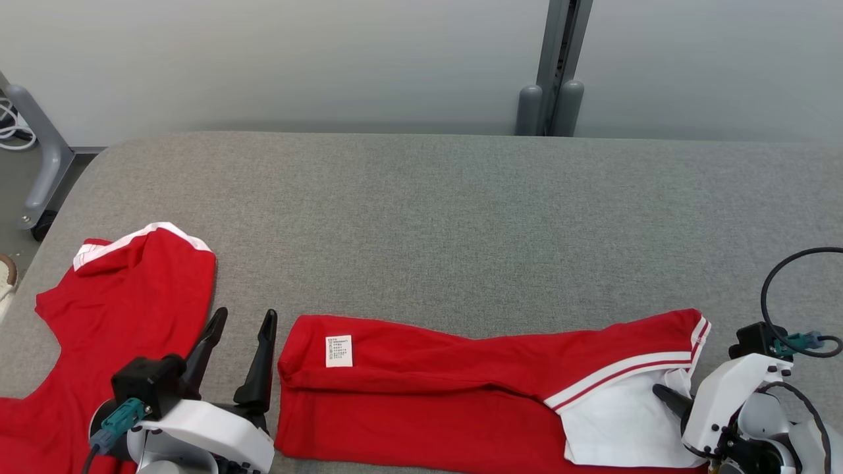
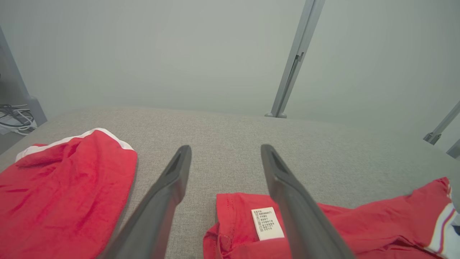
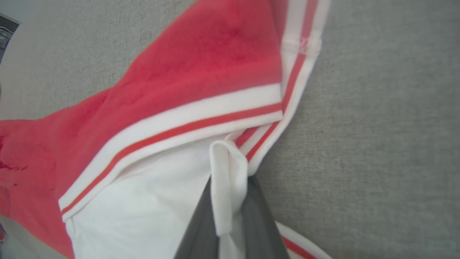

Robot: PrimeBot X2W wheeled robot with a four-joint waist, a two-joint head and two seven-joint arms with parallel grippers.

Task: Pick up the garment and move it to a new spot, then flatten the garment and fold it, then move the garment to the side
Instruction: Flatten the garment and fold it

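Observation:
The garment [image 1: 448,388] is red with white striped trim and a white panel. It lies folded into a long band across the near part of the grey table [image 1: 461,217], care label [image 1: 338,351] facing up at its left end. At its right end my right gripper [image 1: 665,395] is shut on a pinched fold of the white fabric [image 3: 224,187], seen close in the right wrist view beside the striped hem [image 3: 201,118]. My left gripper [image 1: 245,315] stands open just left of the garment's label end, nothing between its fingers [image 2: 169,194]; the garment [image 2: 359,230] lies under the right finger.
A second red piece of clothing [image 1: 125,309] with a white edge lies crumpled at the near left [image 2: 61,194]. A grey post [image 1: 556,66] rises behind the table's far edge. A metal frame leg [image 1: 39,164] and cables [image 1: 10,125] sit off the left side.

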